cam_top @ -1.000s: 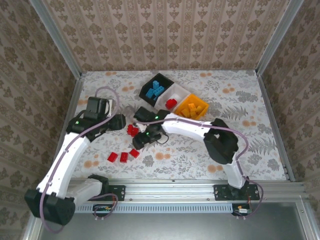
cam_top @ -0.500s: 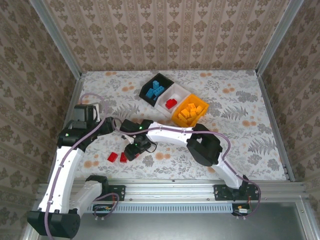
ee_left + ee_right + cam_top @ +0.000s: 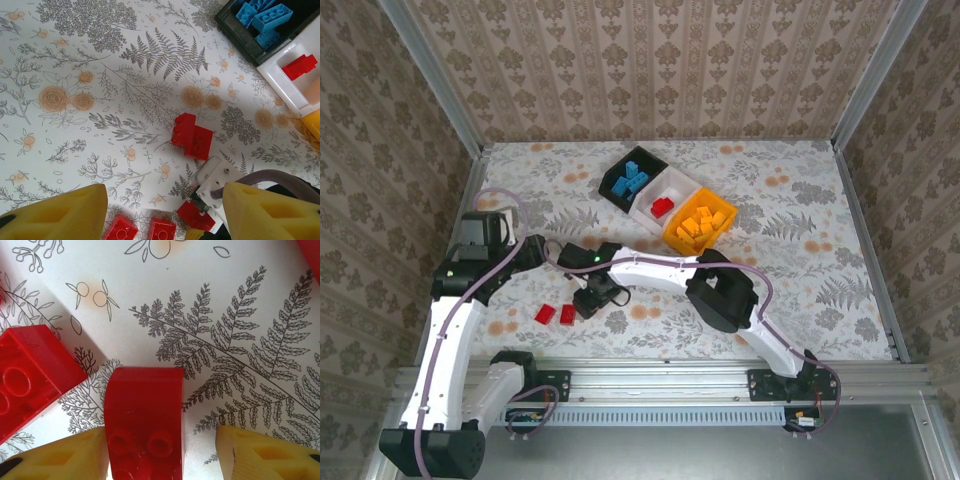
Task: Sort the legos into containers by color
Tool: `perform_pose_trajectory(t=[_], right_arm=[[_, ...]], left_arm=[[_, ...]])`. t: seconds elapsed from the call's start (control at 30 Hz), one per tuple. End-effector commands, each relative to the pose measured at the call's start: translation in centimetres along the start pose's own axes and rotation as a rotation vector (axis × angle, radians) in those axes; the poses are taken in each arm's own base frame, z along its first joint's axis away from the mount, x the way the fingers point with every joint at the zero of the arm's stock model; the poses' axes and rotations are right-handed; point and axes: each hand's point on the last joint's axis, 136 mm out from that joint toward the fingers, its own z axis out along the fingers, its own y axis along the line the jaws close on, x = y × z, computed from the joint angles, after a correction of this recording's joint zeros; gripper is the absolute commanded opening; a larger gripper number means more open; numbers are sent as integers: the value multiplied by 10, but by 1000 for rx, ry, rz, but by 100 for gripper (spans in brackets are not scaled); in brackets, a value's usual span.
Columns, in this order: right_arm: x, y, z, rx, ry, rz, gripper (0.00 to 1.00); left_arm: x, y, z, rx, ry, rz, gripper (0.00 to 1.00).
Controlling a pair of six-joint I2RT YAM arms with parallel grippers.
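Risk first. We judged the likeliest failure to be a skewed pinch. The small red plastic brick with one rounded end (image 3: 144, 410) sat off-centre in the right gripper (image 3: 161, 440). It was pressed against one yellow pad (image 3: 60, 455), with bare floral-printed table cover (image 3: 200, 442) showing between it and the other pad (image 3: 270, 455). A squeeze from that side could shove or twist the brick rather than seat it. Only its studded near end lay between the jaws. The rounded end stuck out beyond the tips, so a lift could pivot it loose.

Second worry: a second red rectangular plastic brick (image 3: 30, 385) lay just outside the touching pad, near enough to be nudged or dragged along.

Third: the left gripper (image 3: 164, 195) hung close behind the right one. Its jaws gaped wide with nothing between them, and two red bricks touching each other (image 3: 192, 136) lay ahead of its tips. A reach by either arm could make them collide.

Right jaws: apart, astride the brick, not clamped.

Destination, by our reading: the white open-topped plastic bin (image 3: 682, 186), already holding a red brick. It stood well beyond the right jaws, between the black bin (image 3: 617, 168) and the orange bin (image 3: 672, 231).
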Motion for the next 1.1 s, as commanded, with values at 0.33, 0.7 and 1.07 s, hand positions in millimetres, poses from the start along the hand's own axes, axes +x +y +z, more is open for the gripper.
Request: perform_pose_trajectory(t=[0.33,0.7,1.07], right_arm=[[-1,-28,-34,128,-88,7,39],[-15,-138,-141,107,-264,281,39],[-55,-282,-160,42,-344,670,39]], left_arm=[[8,-7,0,55,21,-4,64],[7,-17,7,115,46,-12,64],[29,-22,19,160,133,-30,65]])
